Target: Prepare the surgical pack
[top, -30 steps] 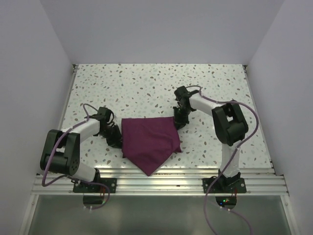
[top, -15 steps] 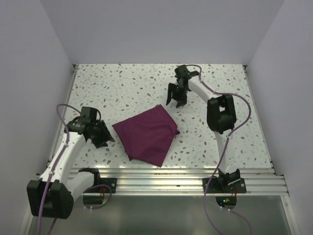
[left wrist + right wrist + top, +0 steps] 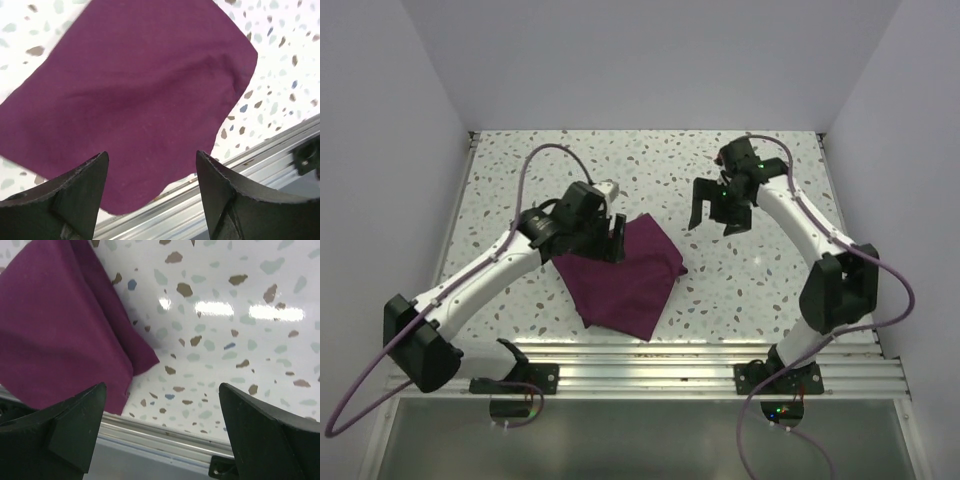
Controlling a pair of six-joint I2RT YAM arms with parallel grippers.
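Hanging over the maroon cloth point(image 3: 625, 275), the left gripper point(image 3: 610, 235) has its two fingers spread wide with nothing between them. In its wrist view the fabric fills the gap and the fingertips look clear of it. The right gripper point(image 3: 717, 215) is open even wider and also holds nothing, with only the speckled table point(image 3: 570, 170) beneath it.

I count one cloth, folded into a flat, roughly four-cornered bundle, plus two arms and two grippers. The bundle lies at about six o'clock from the table's middle, near the metal rail point(image 3: 640, 355) at the front edge.

The left arm stretches out long from its base and reaches the bundle's eleven o'clock edge. The right arm arches up from its base, its gripper pointing down at the bundle's one o'clock, apart from it.
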